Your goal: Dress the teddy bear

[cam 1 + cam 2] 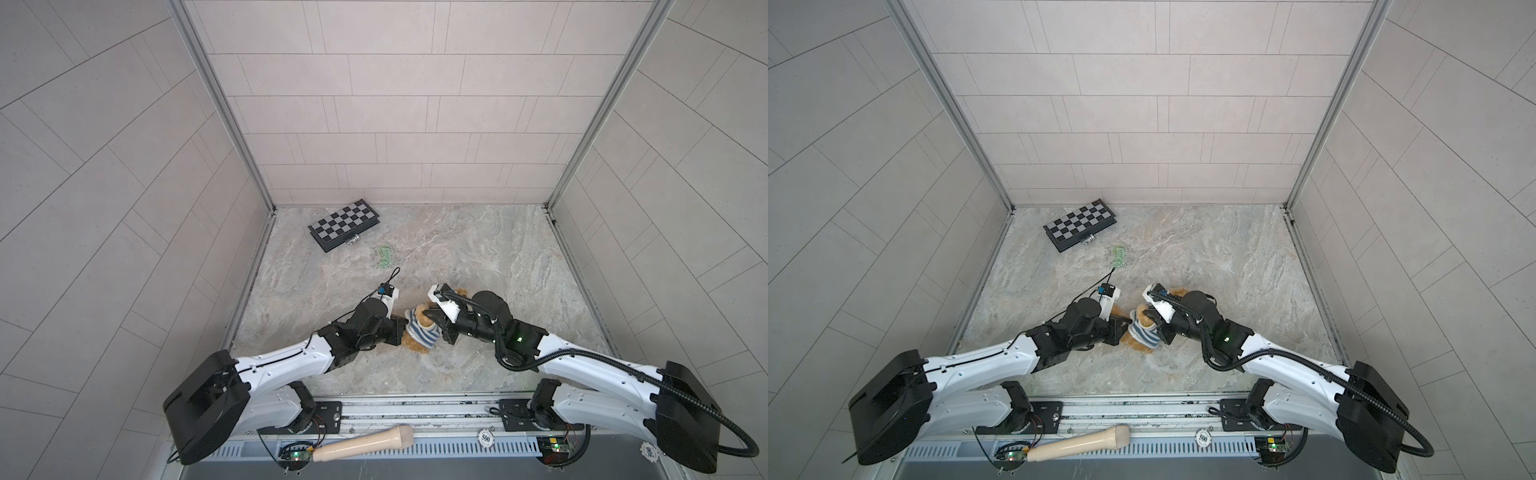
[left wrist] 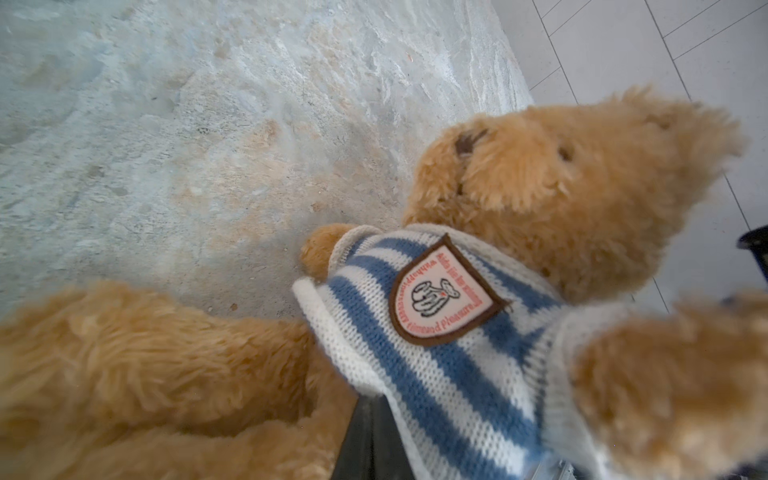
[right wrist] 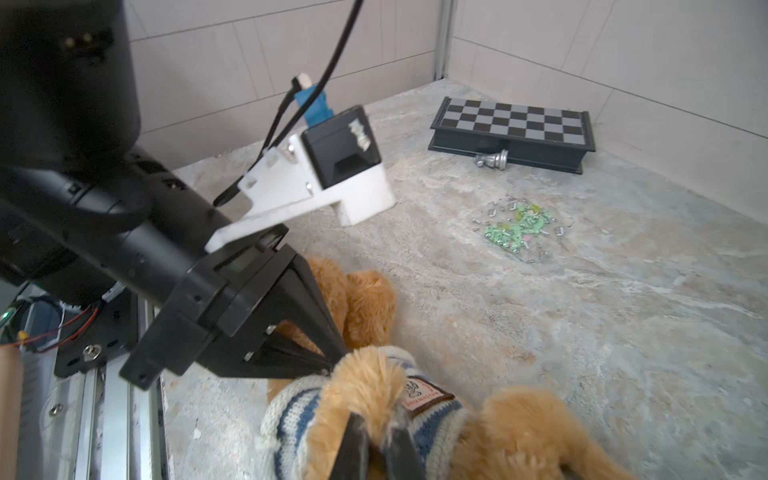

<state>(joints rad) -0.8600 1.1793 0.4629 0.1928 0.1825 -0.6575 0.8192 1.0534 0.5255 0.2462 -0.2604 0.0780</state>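
Right wrist view: right tool (image 3: 376,446) grips the teddy bear (image 3: 365,382) by an arm, left tool (image 3: 331,365) clamps its striped sweater (image 3: 289,415).

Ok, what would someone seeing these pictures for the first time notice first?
The golden-brown teddy bear in a blue-and-white striped sweater, near the front middle of the table, with the left gripper and right gripper pinching it from either side. Next, the folded chessboard at the back left.

Both top views looked steeply down on the whole table (image 1: 478,257); both wrist views shared the bear (image 2: 540,178), close up.
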